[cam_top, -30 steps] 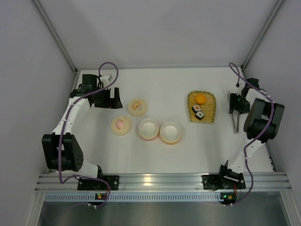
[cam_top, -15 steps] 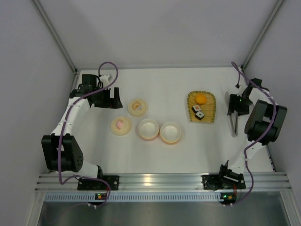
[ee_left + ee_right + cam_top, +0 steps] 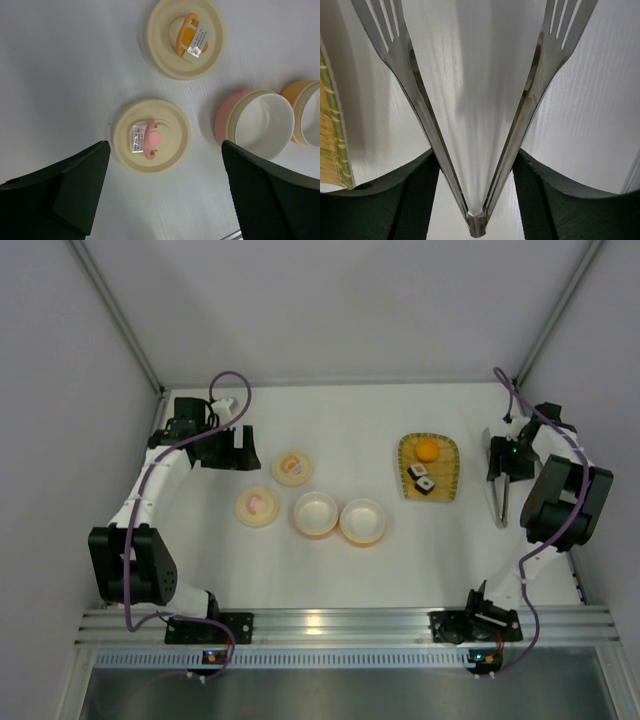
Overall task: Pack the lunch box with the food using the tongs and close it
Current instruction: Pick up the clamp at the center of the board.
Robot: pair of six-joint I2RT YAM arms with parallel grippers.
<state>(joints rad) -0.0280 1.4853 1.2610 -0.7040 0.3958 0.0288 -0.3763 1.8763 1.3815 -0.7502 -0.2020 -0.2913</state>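
Tongs (image 3: 422,107), a slim silver V with slotted tips, sit right of the yellow tray (image 3: 450,468) near the bench (image 3: 350,580) edge. Your right pincer (image 3: 476,192) clamps their arms; your left pincer (image 3: 165,165) stands apart. Since a second ago they've shifted slightly.

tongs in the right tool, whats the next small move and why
Likely swing the right tool left until the tongs reach over the yellow tray: it grips both arms, tips apart, and the food lies there.
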